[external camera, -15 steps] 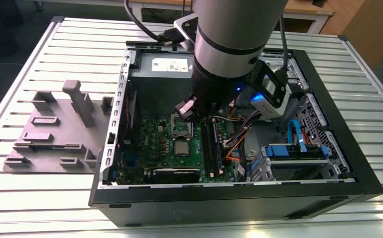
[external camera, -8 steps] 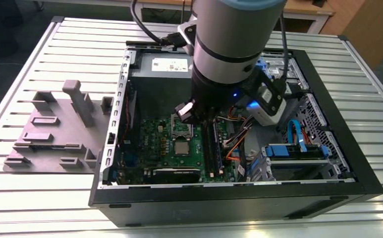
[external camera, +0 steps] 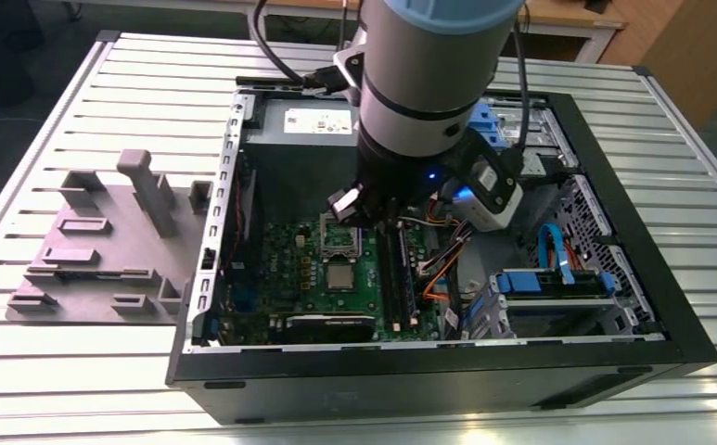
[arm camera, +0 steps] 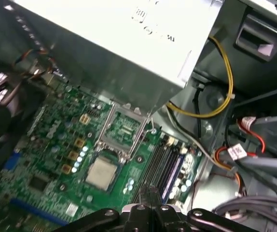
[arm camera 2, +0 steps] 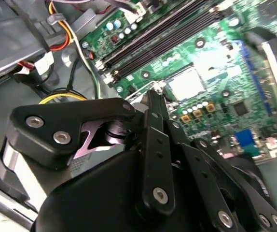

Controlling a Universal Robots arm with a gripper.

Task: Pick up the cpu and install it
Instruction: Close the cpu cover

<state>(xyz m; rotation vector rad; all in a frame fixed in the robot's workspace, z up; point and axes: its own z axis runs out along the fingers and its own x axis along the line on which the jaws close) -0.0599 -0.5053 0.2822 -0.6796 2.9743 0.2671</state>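
My gripper [arm camera: 150, 193] hangs low inside the case [external camera: 457, 375]. Its two fingers are pressed together, with nothing between them. In the first wrist view the tips are above one end of the memory slots [arm camera: 163, 166], and I judge they do not touch them.

A little further on, the cpu [arm camera: 101, 172] lies flat near the middle of the board [arm camera: 47, 159], apart from my fingers. It is in the socket [arm camera: 124, 126], just beside its open metal frame, on the side away from the power supply [arm camera: 109, 43]. Beyond the socket, the power supply stands along the far edge of the board.

I judge the cpu to be light, thin and stiff. Its metal top looks smooth, so it may slip, and its underside is probably delicate. I think the best hold is on two opposite sides of the pale rim, with gentle force, keeping it level. Because it lies so flat, only a little of its edge is free for the fingers.
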